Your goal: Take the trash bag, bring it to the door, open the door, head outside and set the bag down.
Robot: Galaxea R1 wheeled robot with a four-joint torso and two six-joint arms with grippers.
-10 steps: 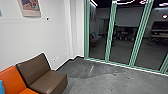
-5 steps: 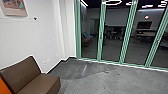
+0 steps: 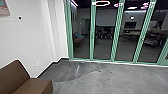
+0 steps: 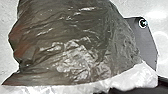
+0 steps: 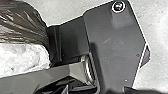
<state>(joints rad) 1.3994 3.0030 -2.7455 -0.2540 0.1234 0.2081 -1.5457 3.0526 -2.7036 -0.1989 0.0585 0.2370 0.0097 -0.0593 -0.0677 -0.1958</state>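
Room: a grey concrete floor point(image 3: 107, 80) with a darker, wavy-edged patch point(image 3: 65, 71) is met by a white wall point(image 3: 30, 32) and ribbed, green-framed glass panels point(image 3: 116, 32).
Seat: a smooth brown chair point(image 3: 40, 85) is placed near the wall.
Through or in the glass: dim furniture point(image 3: 132, 32) and glowing ring-shaped lights point(image 3: 102, 3) are seen.
Trash bag: the dark, thin-filmed trash bag point(image 4: 75, 45) is seen bulging in both wrist views, beside the robot's dark plate point(image 5: 112, 45), one corner of which is partly covered by it in the left wrist view.
Contents: they cannot be made out; a reddish tint is shown along one side.
Texture: the film is creased and glossy, and bordered by crinkled white material point(image 4: 136, 75).
Arm pose: both wrist cameras are pointed down towards the trash bag and pale floor.
Grip: whether the trash bag is held by the left gripper or the right gripper cannot be told.
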